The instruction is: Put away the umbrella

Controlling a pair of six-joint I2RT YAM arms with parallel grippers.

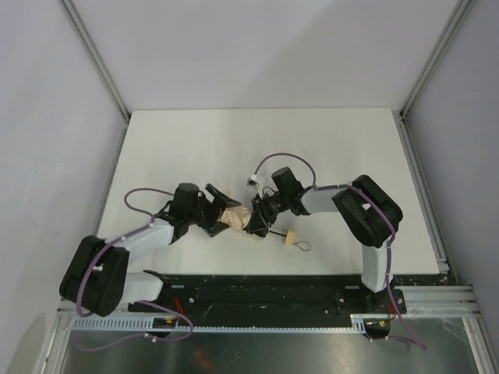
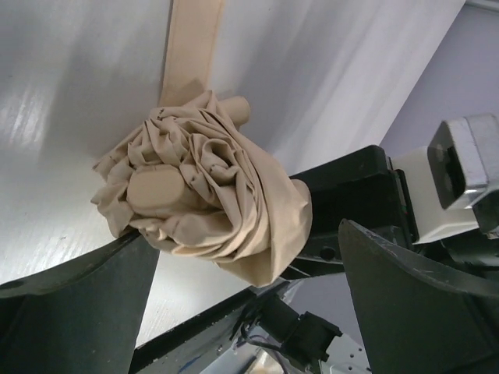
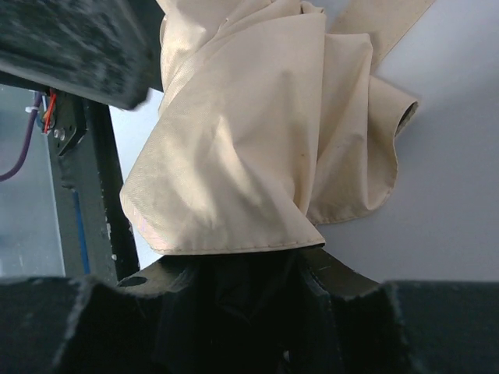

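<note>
My left gripper (image 2: 249,261) has its fingers (image 2: 86,304) wide apart, one on each side of the umbrella (image 2: 207,187). The crumpled cloth touches the finger on the left of my wrist view and is clear of the other.

My right gripper (image 1: 256,216) meets the bundle from the opposite side, nose to nose with the left. Its own camera shows cloth spilling out right at the jaw mouth. The tips are blurred and buried, so I cannot tell whether it is clamped or only pressed in.

The umbrella lies on the table (image 1: 179,140) toward the front, between my two arms. It is a tan wad with a thin black shaft (image 1: 273,231) running right to the handle (image 1: 291,237) and its cord loop (image 1: 303,246), which lie free. A flat strap (image 2: 191,47) trails away from the wad.

I judge it light, and soft everywhere but the core. The cloth looks smooth and loose, so a pinch on folds alone would likely slip or just drag fabric out. The shaft is thin and could bend under a hard squeeze. The better hold, I think, is across the thick middle of the wad, where cloth pads the stiff core, or on the rigid handle.
</note>
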